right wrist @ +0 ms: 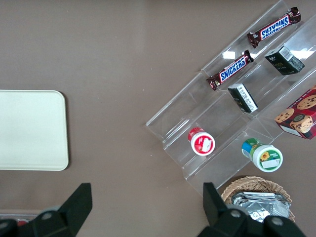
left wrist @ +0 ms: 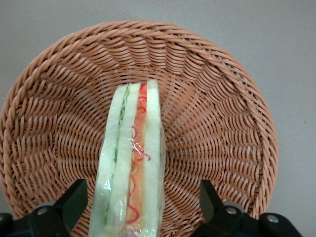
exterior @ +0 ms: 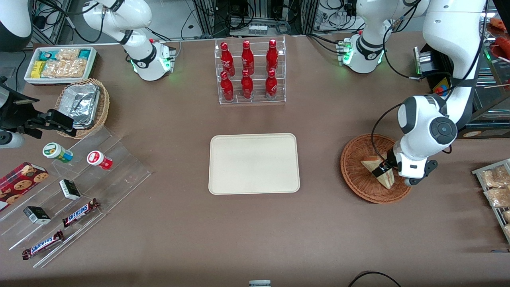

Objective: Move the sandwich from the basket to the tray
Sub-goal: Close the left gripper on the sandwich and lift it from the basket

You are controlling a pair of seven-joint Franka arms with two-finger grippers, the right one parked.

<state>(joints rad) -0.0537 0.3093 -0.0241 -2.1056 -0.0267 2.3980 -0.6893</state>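
The sandwich (exterior: 369, 164), a pale bread wedge in clear wrap with red and green filling, stands on edge in the round reddish-brown wicker basket (exterior: 350, 175) toward the working arm's end of the table. My left gripper (exterior: 382, 170) is above the basket with its jaws open, one finger on each side of the sandwich. In the left wrist view the sandwich (left wrist: 133, 163) stands between the black fingers (left wrist: 74, 197) with a gap at each side, over the basket (left wrist: 212, 113). The cream tray (exterior: 254, 163) lies at the table's middle with nothing on it; it also shows in the right wrist view (right wrist: 29, 128).
A clear rack of red bottles (exterior: 250, 71) stands farther from the front camera than the tray. A metal tray of snack packets (exterior: 494, 191) lies beside the basket at the table's edge. A clear stepped shelf (exterior: 79, 191), a tan foil basket (exterior: 81, 104) and a white bin (exterior: 59, 63) lie toward the parked arm's end.
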